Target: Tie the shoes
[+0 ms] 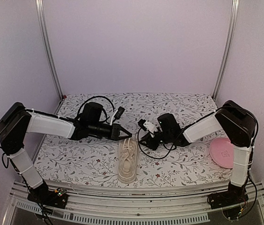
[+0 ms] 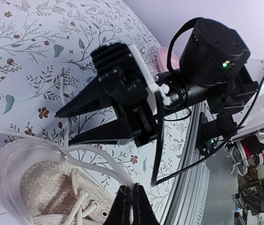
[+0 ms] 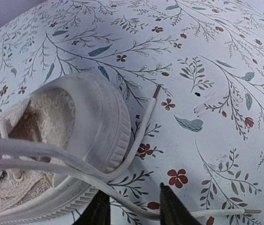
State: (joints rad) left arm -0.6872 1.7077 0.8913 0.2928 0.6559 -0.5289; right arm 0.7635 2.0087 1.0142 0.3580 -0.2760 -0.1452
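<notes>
Shoe (image 1: 126,161) on the table (image 1: 179,105) between the arms, laces (image 3: 143,122) untied. Left claw (image 2: 131,199) pressed together above the eyelets; right claw (image 3: 135,199) apart, astride a lace. Risk: closing off-centre lets it slip free.

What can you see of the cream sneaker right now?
The cream low-top sneaker stands upright on its pale ribbed rubber sole on the floral tablecloth, toe toward the near edge, lacy lining showing. Its white laces are untied: loose ends trail past the heel, one running between the fingers of the open right claw. The shut left claw hovers at the eyelets; contact unclear.
</notes>
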